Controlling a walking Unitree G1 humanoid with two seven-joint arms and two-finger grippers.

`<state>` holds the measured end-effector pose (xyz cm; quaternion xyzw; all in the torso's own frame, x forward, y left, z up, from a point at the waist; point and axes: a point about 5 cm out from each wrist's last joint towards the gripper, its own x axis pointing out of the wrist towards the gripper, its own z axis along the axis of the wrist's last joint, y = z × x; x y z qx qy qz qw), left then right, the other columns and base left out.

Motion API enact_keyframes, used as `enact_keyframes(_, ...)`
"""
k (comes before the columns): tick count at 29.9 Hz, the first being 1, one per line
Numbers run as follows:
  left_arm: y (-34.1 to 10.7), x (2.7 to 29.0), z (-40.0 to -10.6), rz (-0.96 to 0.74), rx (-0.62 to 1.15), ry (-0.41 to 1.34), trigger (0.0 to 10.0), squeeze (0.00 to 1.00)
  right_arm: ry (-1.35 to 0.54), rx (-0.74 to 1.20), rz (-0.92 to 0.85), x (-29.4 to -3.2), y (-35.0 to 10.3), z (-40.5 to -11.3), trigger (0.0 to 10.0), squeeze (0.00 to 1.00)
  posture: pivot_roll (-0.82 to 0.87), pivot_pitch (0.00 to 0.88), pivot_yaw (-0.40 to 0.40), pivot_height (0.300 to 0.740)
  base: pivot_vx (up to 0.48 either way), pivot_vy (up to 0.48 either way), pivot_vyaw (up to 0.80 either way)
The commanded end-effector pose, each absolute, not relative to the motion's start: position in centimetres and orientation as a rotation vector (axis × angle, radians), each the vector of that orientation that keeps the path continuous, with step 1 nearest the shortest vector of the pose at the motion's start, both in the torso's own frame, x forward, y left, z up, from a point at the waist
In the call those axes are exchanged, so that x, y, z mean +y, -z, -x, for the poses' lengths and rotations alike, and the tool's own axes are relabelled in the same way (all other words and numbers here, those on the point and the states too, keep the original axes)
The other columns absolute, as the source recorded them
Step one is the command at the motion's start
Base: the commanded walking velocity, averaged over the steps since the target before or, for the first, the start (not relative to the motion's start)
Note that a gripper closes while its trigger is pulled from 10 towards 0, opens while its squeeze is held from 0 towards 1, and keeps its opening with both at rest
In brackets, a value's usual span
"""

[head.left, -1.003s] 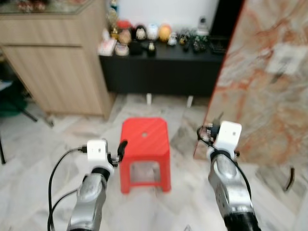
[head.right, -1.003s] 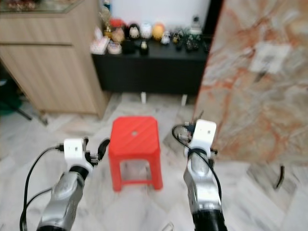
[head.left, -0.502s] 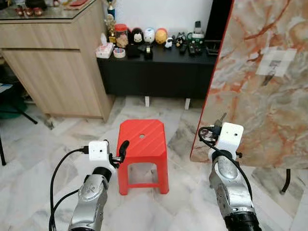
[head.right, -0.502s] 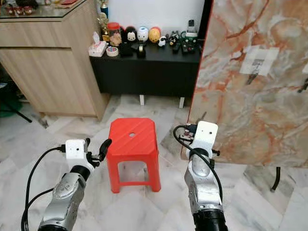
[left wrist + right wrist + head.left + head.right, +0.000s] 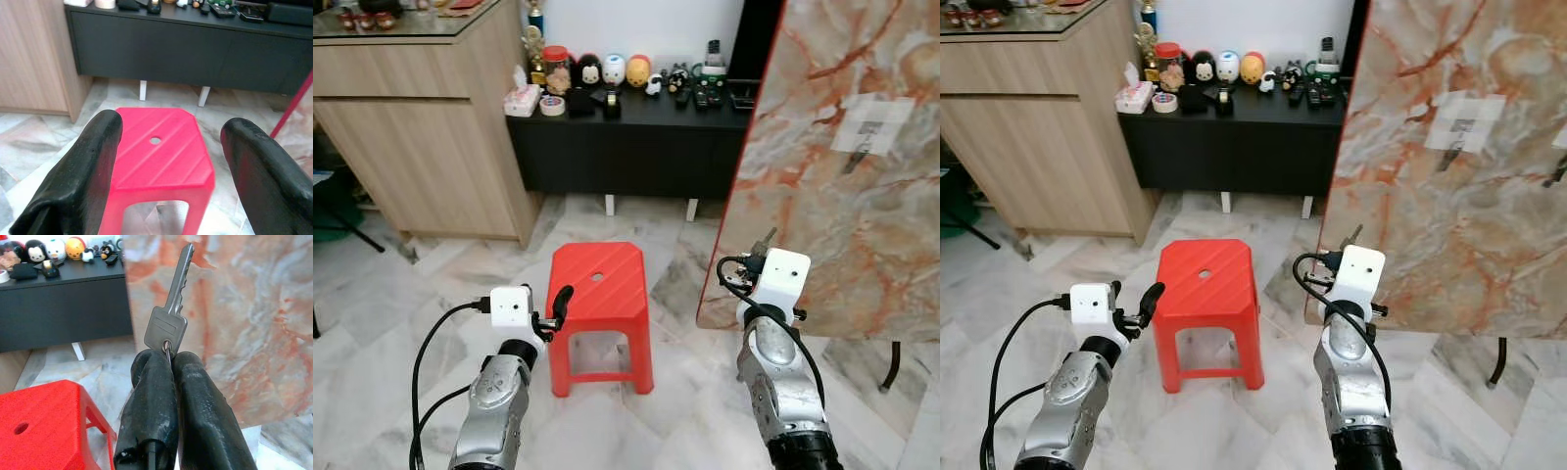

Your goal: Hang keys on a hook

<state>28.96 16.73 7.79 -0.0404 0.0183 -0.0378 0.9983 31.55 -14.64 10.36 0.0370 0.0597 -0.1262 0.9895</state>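
Note:
My right gripper (image 5: 168, 356) is shut on the ring of a silver key (image 5: 170, 309), which sticks up beyond the fingertips. In the eye views that key (image 5: 765, 239) is held low in front of a tall marble-patterned board (image 5: 832, 235). High on the board a small dark hook (image 5: 853, 160) hangs from a white taped patch, well above the key. A second hook (image 5: 1557, 174) sits to the right of the first. My left gripper (image 5: 171, 132) is open with nothing in it, raised over the floor beside a red stool (image 5: 597, 289).
The red stool stands on the marble floor between my arms. Behind it a black sideboard (image 5: 636, 147) carries figurines and remotes. A wooden cabinet (image 5: 421, 127) stands at the left. A dark stand leg (image 5: 891, 364) of the board reaches the floor at the right.
The blur of a second ago has gone and the whole picture has shifted slightly with the camera. Both arms keep their pose, and the key stays in the right gripper.

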Motion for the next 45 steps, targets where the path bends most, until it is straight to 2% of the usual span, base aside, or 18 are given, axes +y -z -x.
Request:
enact_keyframes(1, -8.10, 16.40, -28.99, 0.095, 0.022, 0.089, 10.0, 0.00, 0.265, 0.078, -0.072, -15.01, -11.21, -31.70, 10.0, 0.00, 0.09, 0.071, -0.023, 0.740, 0.000, -0.416, 0.00)
enact_keyframes(45, -8.19, 16.61, -29.21, 0.090, 0.029, 0.100, 10.0, 0.00, 0.322, 0.088, -0.074, -15.75, -10.97, -31.80, 10.0, 0.00, 0.09, 0.060, 0.001, 0.740, 0.000, -0.414, 0.00)
